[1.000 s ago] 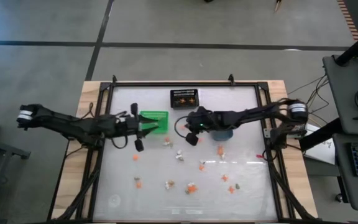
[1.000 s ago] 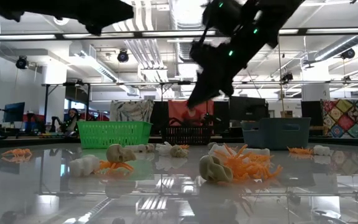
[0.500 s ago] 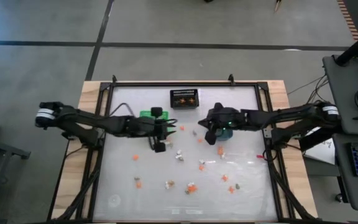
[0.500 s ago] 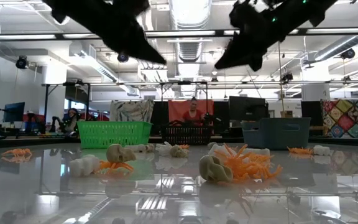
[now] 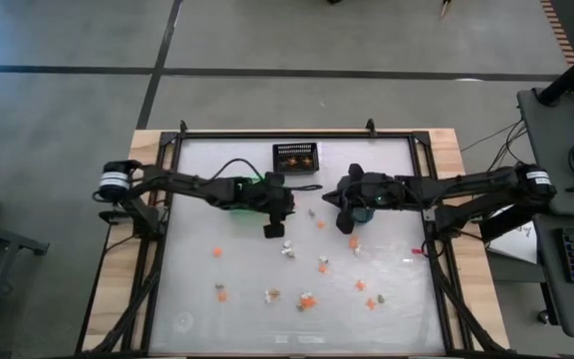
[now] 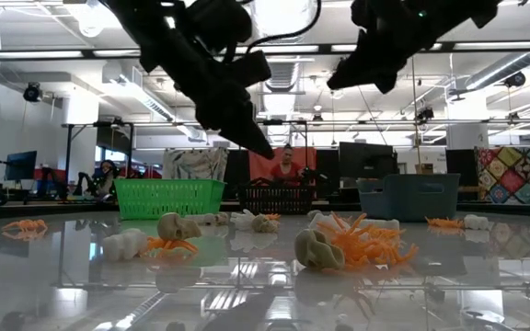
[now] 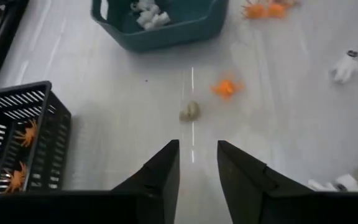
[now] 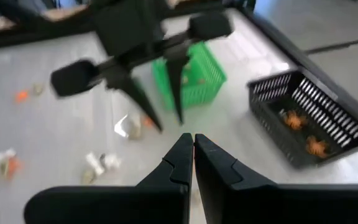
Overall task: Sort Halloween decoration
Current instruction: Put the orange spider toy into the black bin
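Left gripper (image 5: 276, 217) at frame centre in the high view, just right of green bin (image 5: 244, 186), fingers apart, nothing between them. Right gripper (image 5: 334, 199) right of centre over blue-grey bin (image 5: 358, 213), fingers pressed together, empty. Halloween decoration (image 5: 308, 300) scattered across lower middle of table (image 5: 192, 289); some orange pieces inside black mesh bin (image 5: 296, 157) at upper centre.
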Controlling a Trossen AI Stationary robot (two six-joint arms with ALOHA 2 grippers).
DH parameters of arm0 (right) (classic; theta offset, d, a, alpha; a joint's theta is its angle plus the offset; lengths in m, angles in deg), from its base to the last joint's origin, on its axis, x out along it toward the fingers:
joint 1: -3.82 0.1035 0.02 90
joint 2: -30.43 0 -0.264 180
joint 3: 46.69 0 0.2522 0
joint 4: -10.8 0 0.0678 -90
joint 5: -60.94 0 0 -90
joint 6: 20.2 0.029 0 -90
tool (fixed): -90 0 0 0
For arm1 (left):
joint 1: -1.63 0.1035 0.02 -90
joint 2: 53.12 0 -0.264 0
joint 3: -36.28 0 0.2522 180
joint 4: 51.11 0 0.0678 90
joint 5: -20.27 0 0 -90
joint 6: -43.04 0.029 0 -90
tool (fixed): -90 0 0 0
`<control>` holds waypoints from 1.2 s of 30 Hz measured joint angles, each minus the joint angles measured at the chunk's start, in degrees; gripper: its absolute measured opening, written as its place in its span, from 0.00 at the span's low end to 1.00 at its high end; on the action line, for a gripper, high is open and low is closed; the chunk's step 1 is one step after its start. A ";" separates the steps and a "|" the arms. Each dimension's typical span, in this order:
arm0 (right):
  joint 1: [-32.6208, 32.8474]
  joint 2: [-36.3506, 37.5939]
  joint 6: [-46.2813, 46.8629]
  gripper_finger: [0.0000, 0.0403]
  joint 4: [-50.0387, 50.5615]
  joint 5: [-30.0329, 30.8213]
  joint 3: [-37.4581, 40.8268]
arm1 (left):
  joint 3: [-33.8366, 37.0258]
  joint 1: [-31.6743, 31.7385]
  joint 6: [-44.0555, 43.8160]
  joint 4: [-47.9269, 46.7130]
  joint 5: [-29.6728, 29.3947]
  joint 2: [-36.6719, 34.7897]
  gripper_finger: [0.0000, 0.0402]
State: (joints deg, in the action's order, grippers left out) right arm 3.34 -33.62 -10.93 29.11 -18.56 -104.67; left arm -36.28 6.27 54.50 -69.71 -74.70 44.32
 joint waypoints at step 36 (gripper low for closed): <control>3.59 12.55 3.74 0.02 -17.30 0.10 18.90 | -0.53 5.44 -0.17 7.63 -0.38 13.78 0.48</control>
State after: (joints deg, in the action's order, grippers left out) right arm 6.93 -21.07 -7.20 11.81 -18.47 -85.77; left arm -36.82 11.71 54.33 -62.08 -75.08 58.10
